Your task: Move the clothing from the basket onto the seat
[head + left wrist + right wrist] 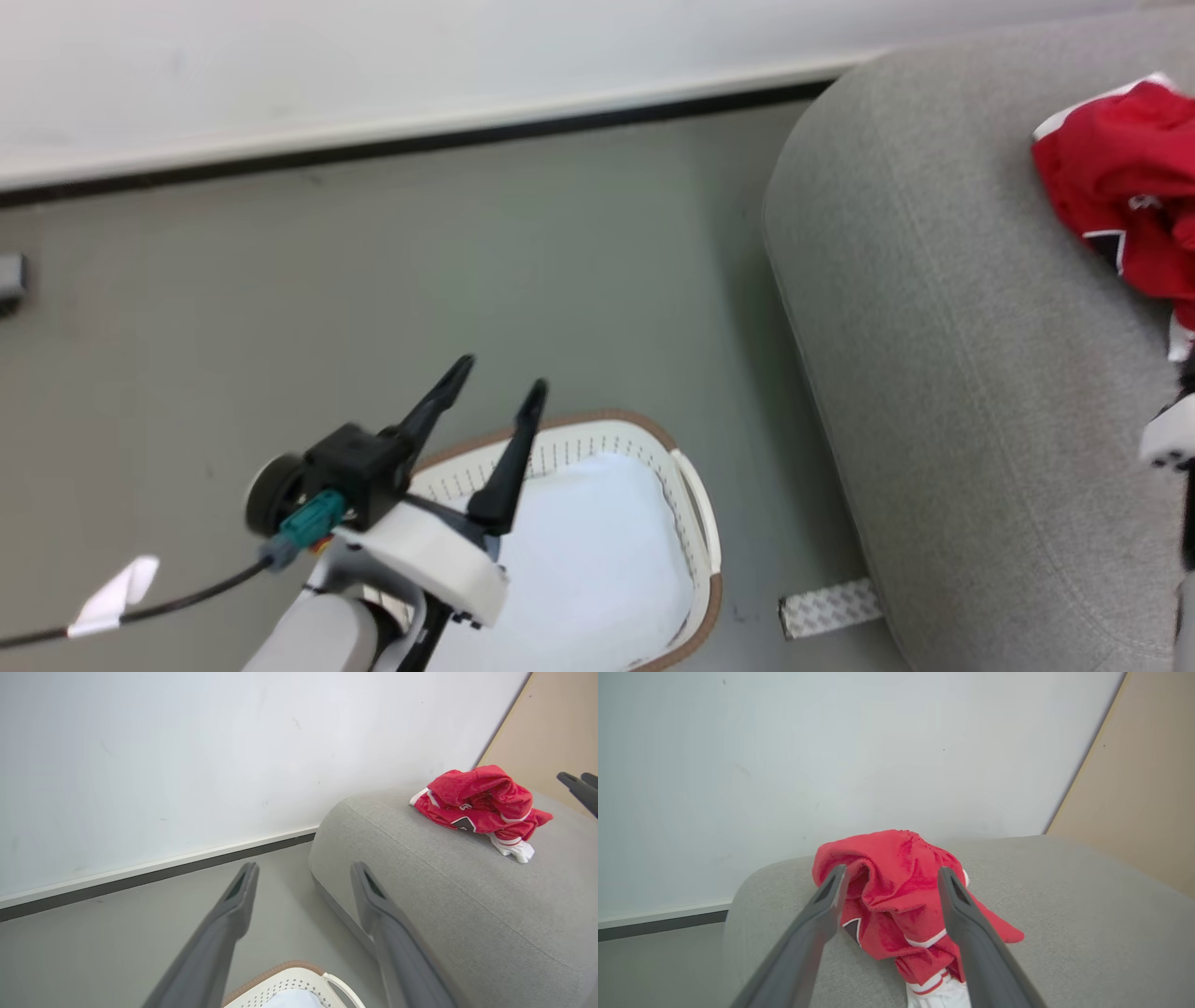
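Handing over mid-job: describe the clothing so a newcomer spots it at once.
Start at the large grey seat beside the basket. A crumpled heap lies on its top: the clothing. It alone is bright red with white trim.

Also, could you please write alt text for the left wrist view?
Crumpled red clothing lies on the grey seat near a white wall. The open left gripper, holding nothing, hovers above the basket at the bottom edge.
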Controlling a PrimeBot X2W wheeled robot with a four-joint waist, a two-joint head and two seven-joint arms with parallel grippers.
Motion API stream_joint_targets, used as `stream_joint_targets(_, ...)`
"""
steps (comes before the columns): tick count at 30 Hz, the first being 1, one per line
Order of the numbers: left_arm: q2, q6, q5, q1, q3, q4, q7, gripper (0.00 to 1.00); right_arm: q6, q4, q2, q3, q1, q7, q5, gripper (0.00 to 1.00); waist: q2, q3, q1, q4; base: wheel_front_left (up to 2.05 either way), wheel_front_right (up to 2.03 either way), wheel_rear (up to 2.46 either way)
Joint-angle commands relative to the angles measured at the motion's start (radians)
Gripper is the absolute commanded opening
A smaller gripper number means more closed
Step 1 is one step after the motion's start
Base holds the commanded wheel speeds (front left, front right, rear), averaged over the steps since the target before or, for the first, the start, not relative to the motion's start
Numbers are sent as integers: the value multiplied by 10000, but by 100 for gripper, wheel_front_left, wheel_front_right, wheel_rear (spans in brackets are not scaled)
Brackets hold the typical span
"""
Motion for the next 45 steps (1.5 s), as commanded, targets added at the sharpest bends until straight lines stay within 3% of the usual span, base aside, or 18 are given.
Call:
stream_joint_targets(1, 64, 147, 70, 281, 93, 185, -213, 100, -23, -226, 3, 398, 442, -29, 458, 100, 0, -683, 1, 95, 0, 0, 0)
stream_joint_targets(7, 94, 731, 42, 1167, 508, 1124, -1188, 100, -23, -1786, -9, 2428, 2232, -28, 1773, 100, 0, -1674, 1, 387, 0, 0, 0)
stream_joint_targets(12, -118, 742, -370, 1875, 744, 1791, -1815, 100, -23, -2709, -15, 3441, 3528, -29, 2332, 100, 0, -2280, 1, 637, 0, 0, 0)
stream_joint_targets(19, -383, 877, -311, 2536, 1478, 2595, -2140, 100, -23, -3062, -10, 4790, 4875, -28, 2263, 100, 0, -2843, 1, 912, 0, 0, 0)
stream_joint_targets(29, -956, 480, 579, 3345, 2760, 2945, -2141, 100, -23, -2619, -12, 5573, 5616, -28, 2584, 100, 0, -3317, 1, 1284, 0, 0, 0)
stream_joint_targets(45, -1627, -208, 1586, 3678, 3866, 3430, -2144, 100, -23, -1836, -9, 5836, 5288, -28, 3024, 100, 0, -3463, 1, 1656, 0, 0, 0)
